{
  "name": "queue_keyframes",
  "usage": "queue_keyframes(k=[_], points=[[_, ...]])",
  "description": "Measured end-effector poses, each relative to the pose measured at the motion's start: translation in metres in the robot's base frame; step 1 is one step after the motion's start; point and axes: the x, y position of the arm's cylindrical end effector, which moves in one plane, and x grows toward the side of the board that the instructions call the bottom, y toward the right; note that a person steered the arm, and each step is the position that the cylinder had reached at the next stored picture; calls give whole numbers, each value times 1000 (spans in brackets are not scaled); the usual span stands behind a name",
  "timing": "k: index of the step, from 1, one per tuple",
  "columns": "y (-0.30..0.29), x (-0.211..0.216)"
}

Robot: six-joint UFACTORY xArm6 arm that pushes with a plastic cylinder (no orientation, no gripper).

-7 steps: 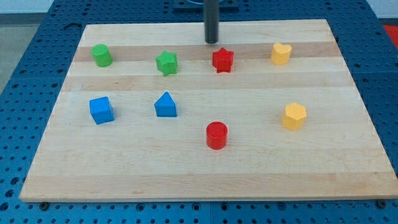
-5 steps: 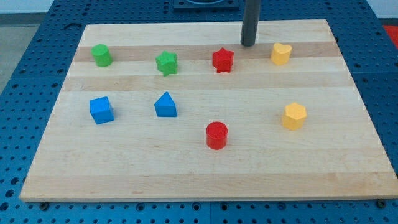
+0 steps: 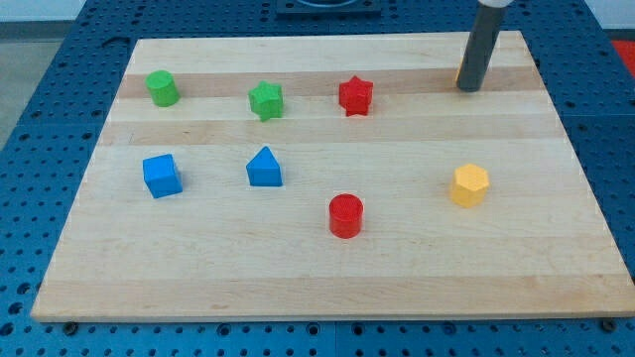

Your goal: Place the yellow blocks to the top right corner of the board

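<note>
Yellow blocks (image 3: 469,185) on wooden board (image 3: 317,268)

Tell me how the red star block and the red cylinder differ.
The red star block has a pointed outline; the red cylinder is round. The star sits near the view's top, close to the green star; the cylinder sits lower, nearer the bottom edge. Both are red and untouched by my tip.

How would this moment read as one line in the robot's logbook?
my tip: top right, hiding yellow block | yellow hexagon block: lower right, untouched
</note>
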Motion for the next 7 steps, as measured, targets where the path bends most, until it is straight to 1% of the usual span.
queue_keyframes(k=[1, 3, 4, 5, 6, 7], points=[[1, -35], [-4, -32], [4, -50], [8, -52], [19, -3], [68, 72]])
